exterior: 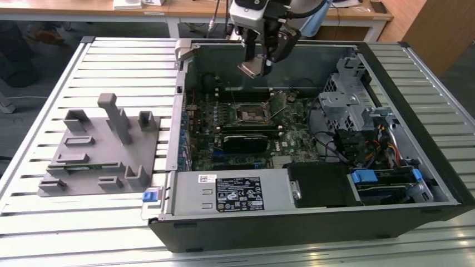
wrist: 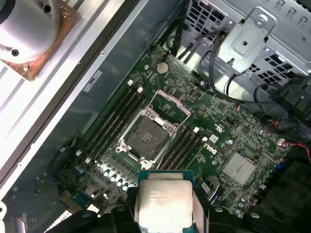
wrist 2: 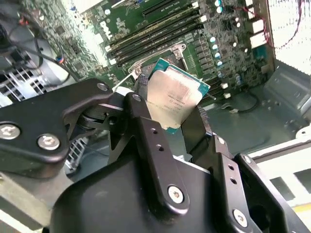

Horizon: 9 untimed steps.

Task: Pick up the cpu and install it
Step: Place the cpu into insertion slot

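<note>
cpu (wrist: 163,203) hanging over the far side of the case (exterior: 297,233)
gripper (wrist 2: 171,112) fingers (wrist 2: 197,131) clamp its edges; if it meets the socket (wrist: 146,137) tilted or off-centre, pins probably bend.

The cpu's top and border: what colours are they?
The cpu has a silver top and green border, clearest in the second wrist view.

Slatted metal table (exterior: 74,233) carrying everything. Open black computer case (exterior: 312,228) lying on slats, sitting straight beneath gripper (exterior: 256,69). Grey plastic fixture (exterior: 104,150) resting on slats well away from gripper, toward exterior view's left, just beside case. Pale round part with copper-coloured base (wrist: 34,29) sitting on slats outside case wall, near gripper.
</note>
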### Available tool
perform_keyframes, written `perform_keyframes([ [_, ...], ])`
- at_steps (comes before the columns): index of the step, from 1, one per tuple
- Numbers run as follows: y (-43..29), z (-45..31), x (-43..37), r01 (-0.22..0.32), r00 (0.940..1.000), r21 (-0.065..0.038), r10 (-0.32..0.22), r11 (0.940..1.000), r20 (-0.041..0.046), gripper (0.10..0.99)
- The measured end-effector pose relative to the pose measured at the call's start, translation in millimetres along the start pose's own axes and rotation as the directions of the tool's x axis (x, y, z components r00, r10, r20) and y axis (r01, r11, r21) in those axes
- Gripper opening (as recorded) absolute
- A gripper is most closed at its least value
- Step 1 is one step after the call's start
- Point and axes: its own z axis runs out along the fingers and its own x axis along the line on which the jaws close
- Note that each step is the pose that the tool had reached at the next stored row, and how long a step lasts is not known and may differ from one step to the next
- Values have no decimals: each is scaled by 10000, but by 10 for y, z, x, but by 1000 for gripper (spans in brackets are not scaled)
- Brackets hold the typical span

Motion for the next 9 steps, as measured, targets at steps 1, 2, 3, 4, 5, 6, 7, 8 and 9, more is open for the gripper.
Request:
perform_keyframes([
  [1,0,1,0,-169,9999,-1,169,9999,4,529],
  [2,0,2,0,-342,9994,-1,342,9994,10,529],
  [3,0,2,0,-512,9987,-1,512,9987,14,529],
  [4,0,3,0,-683,9977,-2,683,9977,19,529],
  [5,0,4,0,-849,9964,-3,849,9964,24,529],
  [6,0,5,0,-1010,9949,-4,1010,9949,29,529],
  [7,0,10,0,-1704,9853,1,1704,9854,73,529],
  [8,0,11,0,-1837,9830,3,1836,9830,87,529],
  [9,0,12,0,-1969,9804,4,1969,9804,103,529],
])
